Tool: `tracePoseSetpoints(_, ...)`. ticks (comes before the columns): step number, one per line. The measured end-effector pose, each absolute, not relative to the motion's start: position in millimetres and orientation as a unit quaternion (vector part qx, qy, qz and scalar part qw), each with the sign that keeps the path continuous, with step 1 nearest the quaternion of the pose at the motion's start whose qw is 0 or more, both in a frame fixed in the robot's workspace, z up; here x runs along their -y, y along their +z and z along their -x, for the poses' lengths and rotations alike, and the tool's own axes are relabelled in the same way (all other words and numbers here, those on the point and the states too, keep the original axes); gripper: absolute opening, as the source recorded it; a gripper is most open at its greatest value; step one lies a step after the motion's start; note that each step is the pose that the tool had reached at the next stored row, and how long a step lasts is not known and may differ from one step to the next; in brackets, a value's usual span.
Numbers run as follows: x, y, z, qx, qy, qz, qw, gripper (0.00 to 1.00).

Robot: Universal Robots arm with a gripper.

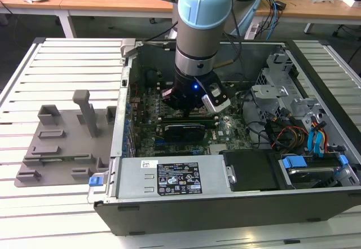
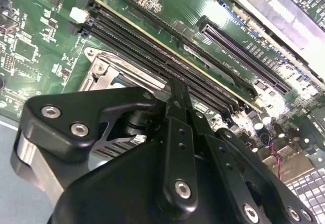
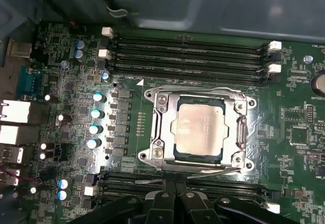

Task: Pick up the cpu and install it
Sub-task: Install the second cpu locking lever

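Observation:
The cpu (image 3: 199, 132), a small square chip with a pale silver top, lies inside the metal socket frame (image 3: 157, 127) on the green motherboard (image 3: 66, 82). In the first wrist view my gripper (image 3: 176, 197) hangs just off the socket's edge, apart from the chip, its black fingers (image 3: 163, 203) pressed together with nothing between them. The second wrist view has the gripper (image 2: 175, 89) above a corner of the socket frame (image 2: 101, 64). In the exterior view the arm reaches down into the open computer case (image 1: 124, 147), with the gripper (image 1: 189, 110) low over the board.
Black memory slots (image 3: 188, 51) run on both sides of the socket. A long black graphics card (image 1: 183, 131) lies near the gripper. Drive cage and cables (image 1: 287, 119) sit at the exterior view's right, and a grey fixture (image 1: 62, 142) lies on the slatted table at its left.

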State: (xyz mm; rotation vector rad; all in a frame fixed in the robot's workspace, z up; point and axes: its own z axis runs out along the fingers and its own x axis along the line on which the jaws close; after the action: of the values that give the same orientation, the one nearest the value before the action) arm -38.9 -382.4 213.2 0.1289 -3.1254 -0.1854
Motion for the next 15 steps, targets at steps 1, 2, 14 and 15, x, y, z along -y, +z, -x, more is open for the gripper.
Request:
tracePoseSetpoints(1,382.4,211.9,39.2,0.997,-0.059,-0.041,0.004,0.11)
tracePoseSetpoints(2,382.4,210.8,39.5,0.997,-0.059,-0.041,0.004,0.11)
tracePoseSetpoints(14,381.3,206.3,64.7,0.997,-0.059,-0.041,0.004,0.11)
tracePoseSetpoints(15,379.8,206.2,66.2,0.997,-0.059,-0.041,0.004,0.11)
